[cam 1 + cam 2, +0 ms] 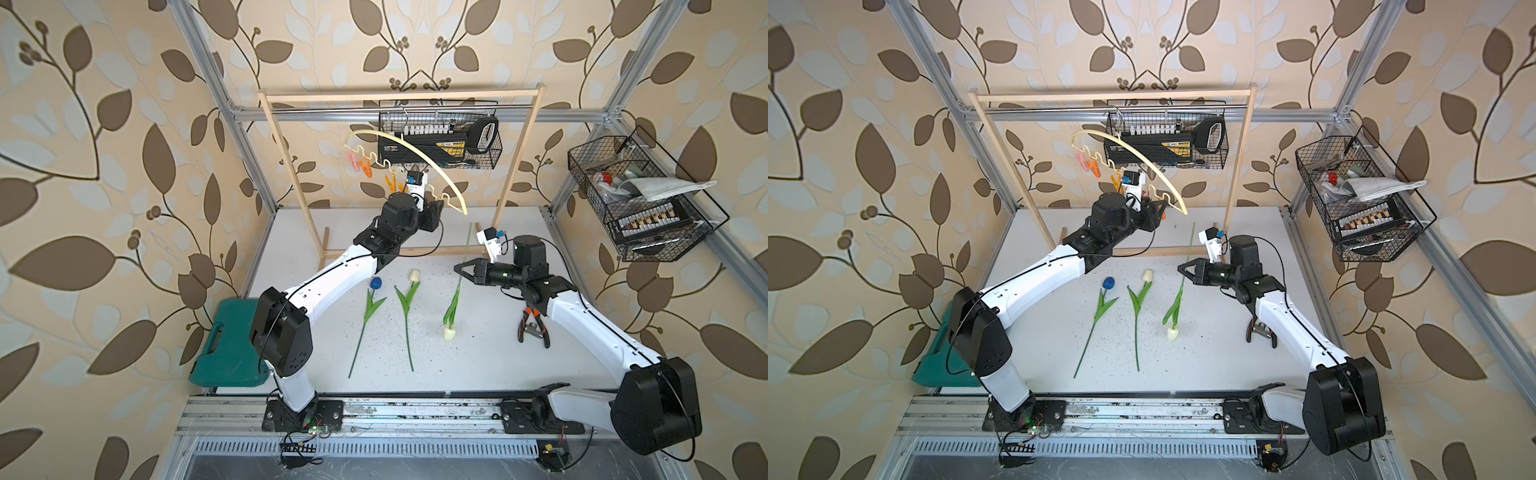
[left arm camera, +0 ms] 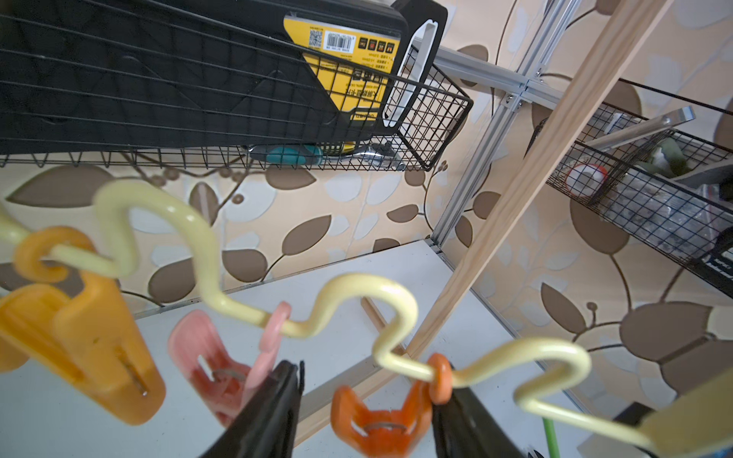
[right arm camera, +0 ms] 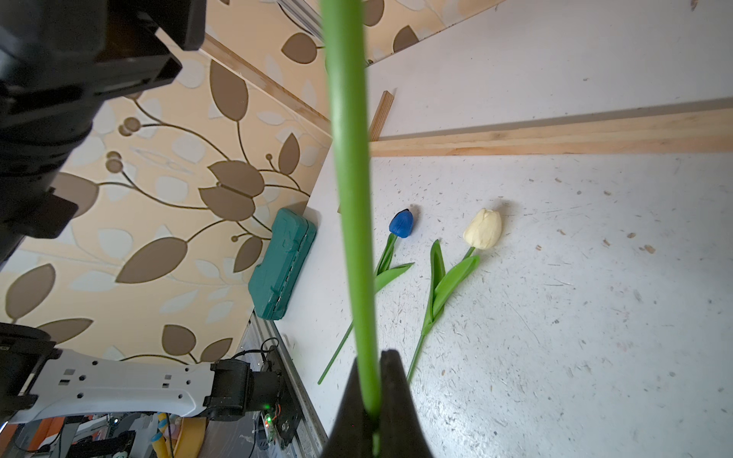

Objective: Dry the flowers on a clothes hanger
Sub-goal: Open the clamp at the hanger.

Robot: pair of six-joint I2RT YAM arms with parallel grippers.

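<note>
A: L side?
B: The left gripper [image 1: 437, 206] is up at the pale yellow curved plastic hanger [image 2: 206, 253], which hangs w/in the light wooden rack frame [image 1: 519, 166]. Fingers [image 2: 273, 404] are part open, either side of an orange plastic clothespin [image 2: 380, 420] on the wavy bar. There's a gap on one side, so not clamped.
A: R?
B: The right gripper [image 3: 373, 365] is pinched tight on the green stem of a cream-headed artificial tulip [image 1: 449, 333], head hanging down nr the white table [image 1: 478, 365].
A: Others?
B: A blue-headed tulip [image 1: 376, 283] & second cream-headed tulip [image 1: 414, 275] lie flat on the table, side by side, btwn the arms.

White tulip [image 1: 1174, 309] in right tool [image 1: 1182, 268]
</note>
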